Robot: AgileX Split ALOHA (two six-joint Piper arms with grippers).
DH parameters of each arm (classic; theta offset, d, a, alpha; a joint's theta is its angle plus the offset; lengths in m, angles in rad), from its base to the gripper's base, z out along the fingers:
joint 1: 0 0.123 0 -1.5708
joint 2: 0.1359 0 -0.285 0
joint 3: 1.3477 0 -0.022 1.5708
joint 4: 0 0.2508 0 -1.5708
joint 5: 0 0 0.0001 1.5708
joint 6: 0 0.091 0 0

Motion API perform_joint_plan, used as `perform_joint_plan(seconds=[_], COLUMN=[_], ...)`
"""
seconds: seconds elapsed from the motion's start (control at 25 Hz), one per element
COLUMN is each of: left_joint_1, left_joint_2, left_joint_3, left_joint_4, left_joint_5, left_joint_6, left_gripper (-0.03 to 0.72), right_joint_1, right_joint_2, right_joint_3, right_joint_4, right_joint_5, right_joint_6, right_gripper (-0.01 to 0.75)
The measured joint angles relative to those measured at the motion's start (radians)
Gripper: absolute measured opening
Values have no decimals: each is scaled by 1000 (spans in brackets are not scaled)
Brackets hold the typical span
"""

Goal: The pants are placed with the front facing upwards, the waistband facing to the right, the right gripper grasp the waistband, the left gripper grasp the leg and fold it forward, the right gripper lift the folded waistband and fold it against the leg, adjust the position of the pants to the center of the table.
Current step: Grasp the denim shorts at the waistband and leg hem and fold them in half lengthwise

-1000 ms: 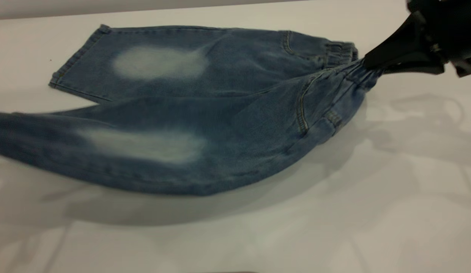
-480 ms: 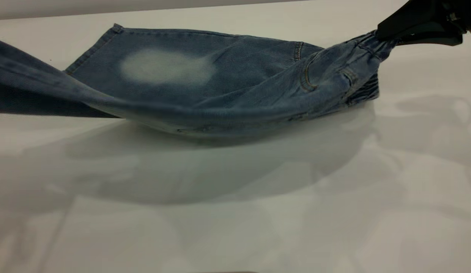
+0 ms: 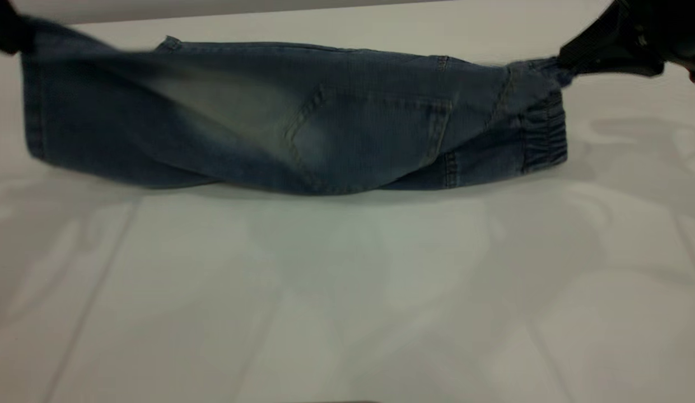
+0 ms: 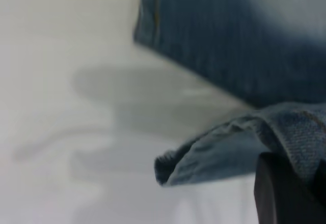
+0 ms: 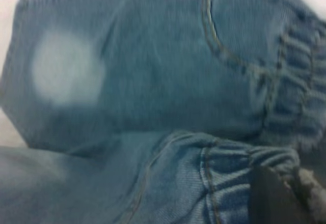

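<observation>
The blue denim pants (image 3: 325, 140) hang stretched between my two grippers above the white table (image 3: 347, 302). Their near half is raised and turned over, so a back pocket (image 3: 369, 140) faces the camera. The far leg (image 4: 244, 35) lies flat on the table. At the far right my right gripper (image 3: 568, 59) is shut on the gathered waistband (image 3: 543, 134), and the puckered band is pinched between its dark fingertips (image 5: 270, 198). My left gripper (image 3: 11, 33), at the far left edge, is shut on the leg's hem (image 4: 285, 132), mostly out of frame.
The tabletop spreads wide in front of the pants, crossed only by soft shadows and reflections. Its back edge (image 3: 213, 12) runs just behind the far leg. Nothing else stands on it.
Both grippers have swung the near leg and the waistband's near side toward the far side. The pale front patches are now covered, and the back pocket shows.
</observation>
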Motion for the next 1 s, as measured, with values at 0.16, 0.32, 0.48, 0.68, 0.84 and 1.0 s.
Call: perform_joint_plan(seconds=[0.16, 0.32, 0.48, 0.68, 0.84, 1.0], left_joint_1=[-3, -25, -43, -45, -45, -45], left_joint_2=[134, 254, 350, 450, 500, 528], left_joint_3=[-152, -297, -408, -494, -517, -524], left_joint_4=[-2, -2, -3, -1, -1, -1], left_joint_5=[0, 2, 2, -4, -61, -154], left_joint_6=[67, 137, 166, 194, 215, 221], left_gripper=[47, 47, 47, 47, 47, 47], right_joint_1=[0, 0, 0, 0, 0, 0], right_joint_2=[43, 95, 155, 234, 286, 303], right_joint_3=[-80, -155, -224, -310, -362, -387], right_joint_4=[7, 21, 23, 24, 24, 25], right_joint_5=[0, -3, -6, -14, -37, -84], right_joint_6=[-14, -25, -53, -60, -60, -60], right_gripper=[32, 32, 32, 32, 32, 33])
